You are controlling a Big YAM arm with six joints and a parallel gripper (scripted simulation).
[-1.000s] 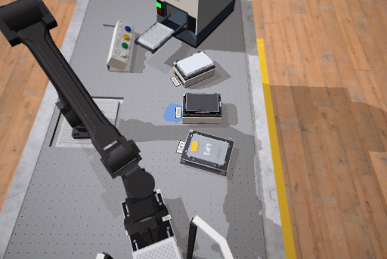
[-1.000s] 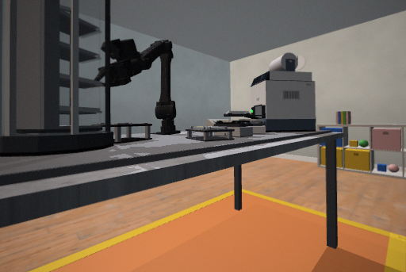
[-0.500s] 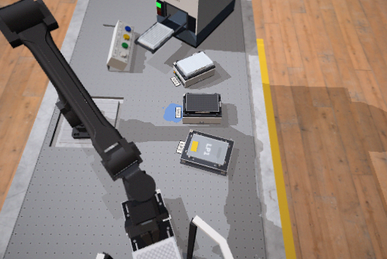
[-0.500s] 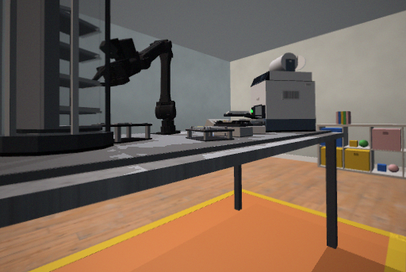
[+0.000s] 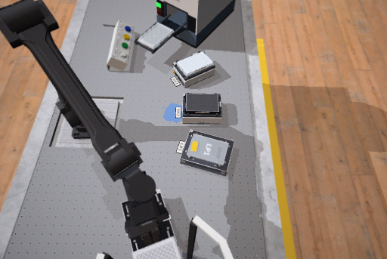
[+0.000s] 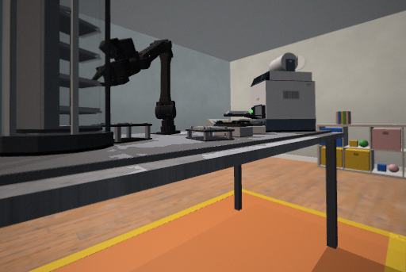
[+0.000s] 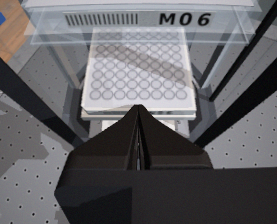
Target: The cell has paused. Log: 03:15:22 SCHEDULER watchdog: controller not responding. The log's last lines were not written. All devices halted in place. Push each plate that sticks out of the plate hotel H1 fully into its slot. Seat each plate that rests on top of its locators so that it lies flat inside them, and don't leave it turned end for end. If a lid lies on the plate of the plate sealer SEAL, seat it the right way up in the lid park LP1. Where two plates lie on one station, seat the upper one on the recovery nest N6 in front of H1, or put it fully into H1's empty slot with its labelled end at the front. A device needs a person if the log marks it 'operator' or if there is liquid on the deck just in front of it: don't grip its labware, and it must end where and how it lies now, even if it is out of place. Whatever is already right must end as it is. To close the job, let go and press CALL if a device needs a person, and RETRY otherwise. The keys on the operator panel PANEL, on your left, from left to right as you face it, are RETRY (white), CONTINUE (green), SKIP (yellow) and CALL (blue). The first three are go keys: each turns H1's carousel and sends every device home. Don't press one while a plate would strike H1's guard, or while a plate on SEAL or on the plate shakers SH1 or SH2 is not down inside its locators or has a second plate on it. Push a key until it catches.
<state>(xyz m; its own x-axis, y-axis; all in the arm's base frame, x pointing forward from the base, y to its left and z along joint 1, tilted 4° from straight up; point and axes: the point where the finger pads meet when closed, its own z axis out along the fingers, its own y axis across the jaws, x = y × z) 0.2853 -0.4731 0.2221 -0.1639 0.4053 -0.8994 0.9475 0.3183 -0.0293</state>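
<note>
Top view: the black six-joint arm is reaching down the deck toward the bottom edge, its black parallel gripper sitting just behind a white multi-well plate that is cut off by the frame edge. Farther up, a blue puddle is lying on the deck just in front of the dark-topped shaker station; judging by the task, that station is off limits.

Exterior view: the gripper is hanging at a middle shelf of the tall glass-fronted plate hotel. The plate itself is too small to make out here.

Wrist view: the claw is clenched tight, fingers meeting in a wedge, grasping nothing. Its tip is sitting at the near short edge of the white plate, which is lying flat with rows of round wells, under a clear shelf marked M06. Contact cannot be told.

Step in hand, as I judge it: pushing this plate fully into its slot. Doing it well means keeping the wedge centred on the short edge and driving straight along the slot, level, so the plate is not skewing against the black guard posts.
</note>
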